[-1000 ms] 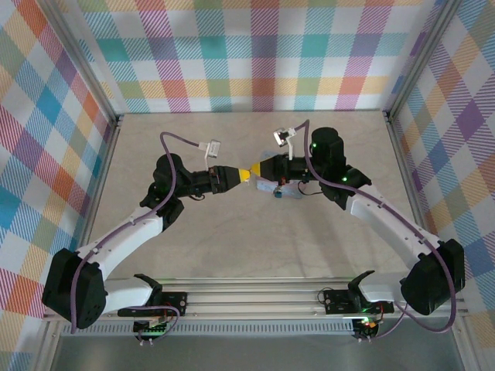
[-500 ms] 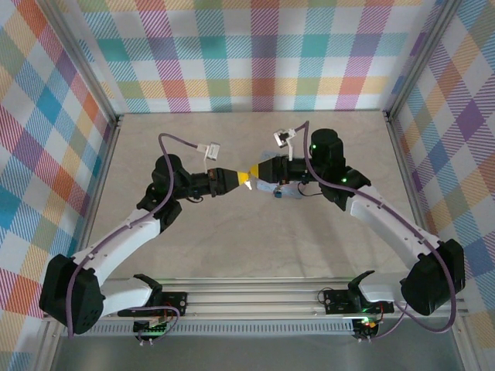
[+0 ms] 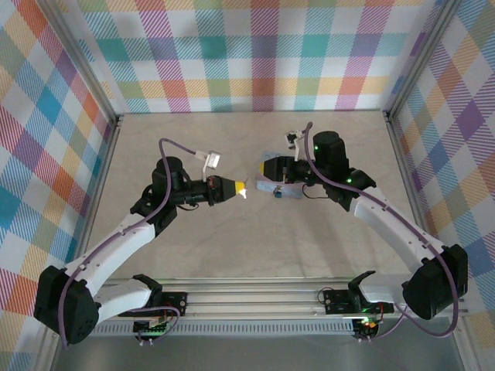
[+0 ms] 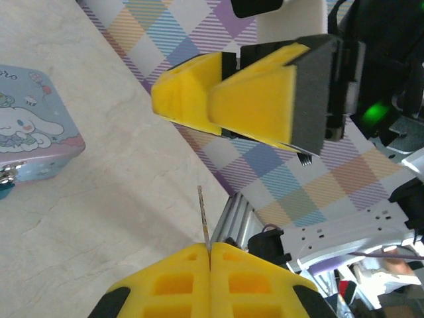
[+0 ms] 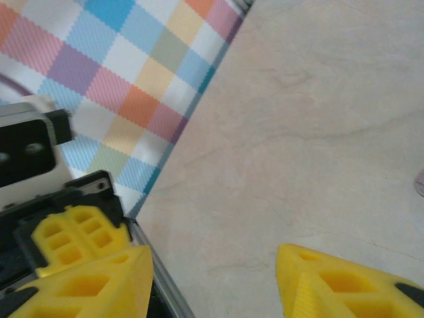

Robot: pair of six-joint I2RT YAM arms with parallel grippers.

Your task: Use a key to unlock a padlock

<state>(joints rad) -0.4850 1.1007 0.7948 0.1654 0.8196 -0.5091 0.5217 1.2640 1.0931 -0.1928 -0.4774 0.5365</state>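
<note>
The pale marbled surface point(image 3: 232, 255) lies between plaid walls point(image 3: 255, 54). My left arm point(image 3: 124, 236) and my right arm point(image 3: 394, 224) both reach in toward its middle, their tips facing each other with a gap between.

The pale blue cartoon-printed box point(image 3: 285, 190) lies flat on the surface, partly under my right wrist. From my left wrist I see it off to the left point(image 4: 33, 142).

My right claw point(image 3: 263, 166) hangs above the surface just left of the box. Its yellow fingers stand well apart with only bare surface between them point(image 5: 212, 281), so it is open about halfway and grips nothing. From the left wrist it shows as two yellow wedges on black pads point(image 4: 185, 99).

My left claw point(image 3: 241, 188) points at the right one. Its fingers are pressed together point(image 4: 210, 255).

The padlock point(image 3: 276, 194) is a small dark-blue spot at the middle of the box's near edge, touching it.

The key point(image 4: 203, 212) is pinched between my left fingers. Its thin grey blade sticks straight out from the seam, edge-on, apart from the right claw and well apart from the padlock.
</note>
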